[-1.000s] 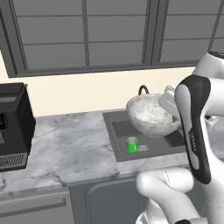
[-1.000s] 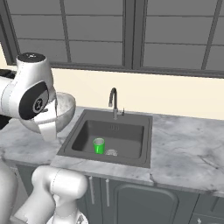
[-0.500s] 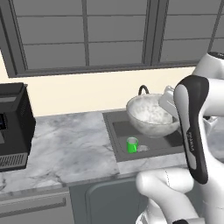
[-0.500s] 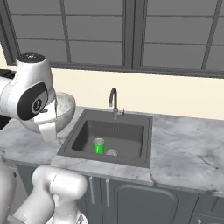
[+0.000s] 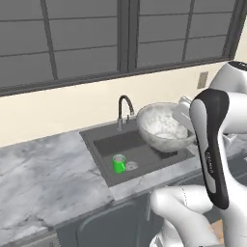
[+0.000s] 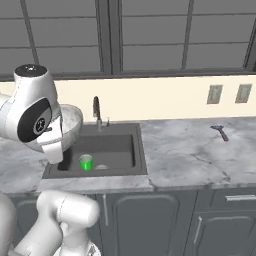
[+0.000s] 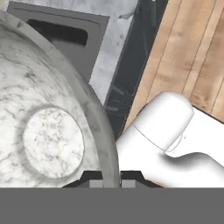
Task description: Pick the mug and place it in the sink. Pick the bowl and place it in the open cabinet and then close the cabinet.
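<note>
My gripper (image 7: 111, 178) is shut on the rim of the bowl (image 7: 48, 131), a wide speckled grey-white one. The bowl (image 5: 161, 128) hangs tilted above the right part of the sink (image 5: 108, 142), with my forearm just right of it. From the right side the bowl (image 6: 71, 121) is partly hidden behind my arm. The small green mug (image 5: 118, 163) stands upright in the dark sink basin, beside the drain. It shows again as the mug (image 6: 86, 162) on the floor of the sink (image 6: 117, 147). The cabinet is out of view.
A curved faucet (image 5: 124, 108) rises behind the basin. Marble counter (image 6: 200, 150) stretches to the right, with a small dark tool (image 6: 220, 131) on it and two wall sockets (image 6: 215, 94) above. Low grey cupboards (image 6: 150, 220) sit under the counter. Wooden floor (image 7: 197, 52) lies below the hand.
Both base views have shifted: the base has moved, the coffee machine has left the left view and the sink sits further left. The bowl stays in my grip.
</note>
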